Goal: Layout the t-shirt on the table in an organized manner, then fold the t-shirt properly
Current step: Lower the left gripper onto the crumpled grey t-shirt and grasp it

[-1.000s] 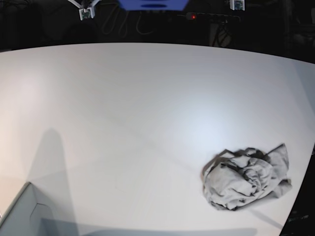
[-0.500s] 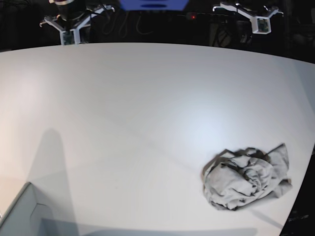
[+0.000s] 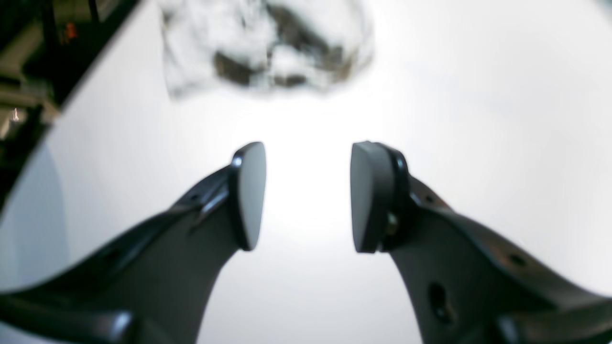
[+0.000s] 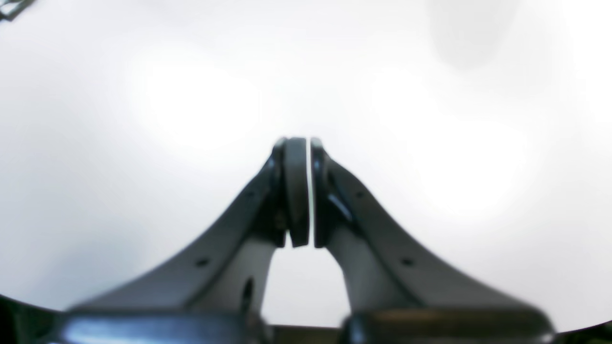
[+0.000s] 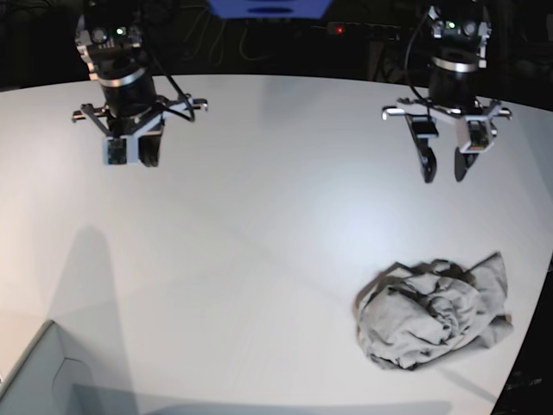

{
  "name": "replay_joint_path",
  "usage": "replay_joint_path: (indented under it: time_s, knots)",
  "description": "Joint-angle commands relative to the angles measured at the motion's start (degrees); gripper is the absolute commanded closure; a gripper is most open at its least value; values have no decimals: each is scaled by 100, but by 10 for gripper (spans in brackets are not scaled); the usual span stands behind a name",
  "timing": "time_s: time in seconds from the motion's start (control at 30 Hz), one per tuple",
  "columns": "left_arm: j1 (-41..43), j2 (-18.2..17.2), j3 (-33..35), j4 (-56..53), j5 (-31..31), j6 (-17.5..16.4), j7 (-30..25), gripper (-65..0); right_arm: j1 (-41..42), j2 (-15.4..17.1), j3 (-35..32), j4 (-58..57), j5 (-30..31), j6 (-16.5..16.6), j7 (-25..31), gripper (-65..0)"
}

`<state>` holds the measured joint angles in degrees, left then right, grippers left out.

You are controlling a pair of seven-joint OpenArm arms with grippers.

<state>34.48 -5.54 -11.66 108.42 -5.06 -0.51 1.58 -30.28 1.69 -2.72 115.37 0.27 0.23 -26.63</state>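
The t-shirt (image 5: 432,316) lies crumpled in a light grey heap on the white table (image 5: 259,216), near its front right edge. My left gripper (image 5: 443,175) hangs above the table on the far right, well behind the heap. It is open with nothing between its fingers. In the left wrist view the t-shirt (image 3: 267,43) shows blurred at the top, ahead of the parted left gripper (image 3: 307,153). My right gripper (image 5: 149,162) hovers at the far left, a long way from the cloth. The right wrist view shows the right gripper (image 4: 309,143) shut over the bare table (image 4: 143,95).
A pale box corner (image 5: 34,372) juts in at the bottom left. Beyond the table's curved far edge lies a dark area with cables and a blue object (image 5: 268,7). The heap sits close to the table's right edge (image 5: 540,285).
Both arms have come forward from the far edge and now hang over the table. The left gripper's fingers have spread apart. The t-shirt has not moved.
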Motion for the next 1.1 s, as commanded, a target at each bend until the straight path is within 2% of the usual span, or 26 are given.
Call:
replay_joint_path:
  time_s: [0.0,0.13,0.2,0.3,0.43,0.57,0.7,1.07]
  knots:
    - [-129,-4,-8,46,0,12,-136,-282,149,-86,4,98,12,17,-14,-70]
    - [-991,5,-16,-315,0,12,409,-351,650,-244,4,98,12,17,-840,-223]
    - [-1430,-4,-69,-693,0,12,637,-390,765,-244,4,98,12,17,-1007,-286]
    - [-1993,5,-342,-1159,-246,12,664,-430,782,-235,4,98,12,17,-998,-331]
    - [-2837,-4,-790,-1994,-800,12,672,-433,738,-218,22,89,12,17,-1033,-336]
    - [-3628,-13,-1142,-3005,-993,12,672,-434,527,-174,22,89,12,17,-998,-336]
    - [-4402,-312,-1045,-4025,-1010,12,637,-434,343,-51,22,89,12,17,-989,-336]
    - [-6336,-602,-1027,-6952,-1010,12,584,-434,140,-51,206,89,12,17,-989,-336]
